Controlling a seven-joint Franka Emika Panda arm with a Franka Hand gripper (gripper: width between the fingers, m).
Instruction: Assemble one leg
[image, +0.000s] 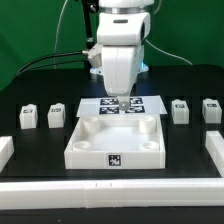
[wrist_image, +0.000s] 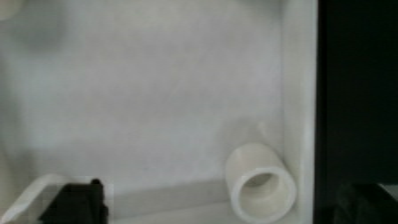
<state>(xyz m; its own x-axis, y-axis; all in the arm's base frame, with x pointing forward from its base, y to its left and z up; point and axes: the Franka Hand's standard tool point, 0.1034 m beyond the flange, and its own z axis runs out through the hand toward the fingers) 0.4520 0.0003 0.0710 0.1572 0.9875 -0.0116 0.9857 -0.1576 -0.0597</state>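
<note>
The large white tray (image: 95, 140) with round corner sockets lies mid-table. My gripper (image: 122, 102) hangs over its far edge, jaws wide open and empty. In the wrist view the gripper (wrist_image: 224, 205) straddles the tray's wall (wrist_image: 299, 100): one dark fingertip (wrist_image: 75, 203) is over the tray's floor and the other is over the black table outside. A round corner socket (wrist_image: 263, 180) shows between them. Small white legs with markers stand apart from the tray: two on the exterior view's left (image: 28, 117) (image: 57, 115) and two on its right (image: 180, 110) (image: 211, 108).
The marker board (image: 140, 105) lies just behind the tray, partly hidden by the arm. White rails border the table at the front (image: 110, 186), left (image: 5, 150) and right (image: 215, 150). Cables hang behind the arm.
</note>
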